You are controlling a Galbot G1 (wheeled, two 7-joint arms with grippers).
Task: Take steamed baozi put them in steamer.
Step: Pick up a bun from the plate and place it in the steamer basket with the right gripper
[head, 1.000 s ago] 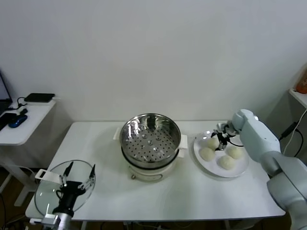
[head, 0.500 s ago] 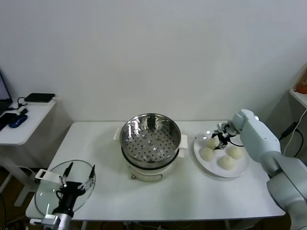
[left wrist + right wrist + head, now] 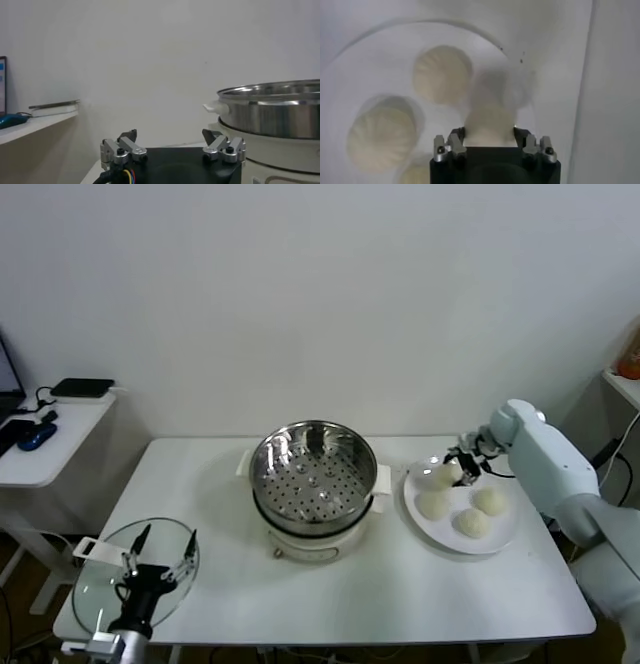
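Note:
Several cream-white steamed baozi are on or over a white plate (image 3: 428, 529) at the right of the table. My right gripper (image 3: 462, 465) is shut on one baozi (image 3: 444, 476) at the plate's far side. In the right wrist view this baozi (image 3: 490, 122) sits between the jaws, raised above the plate (image 3: 360, 75). Three more baozi (image 3: 433, 504) (image 3: 490, 500) (image 3: 472, 523) lie on the plate. The shiny steamer (image 3: 313, 484) stands mid-table with nothing in it, and its side (image 3: 275, 107) shows in the left wrist view. My left gripper (image 3: 165, 544) (image 3: 170, 135) waits open at the front left.
A round glass lid (image 3: 105, 584) lies at the table's front left corner, under the left gripper. A side table (image 3: 45, 449) with a black box and cables stands to the left. The white tabletop (image 3: 380, 584) stretches in front of the steamer and plate.
The right gripper has shut on the far baozi and drawn up and slightly right, raising it off the plate. The left arm has not moved.

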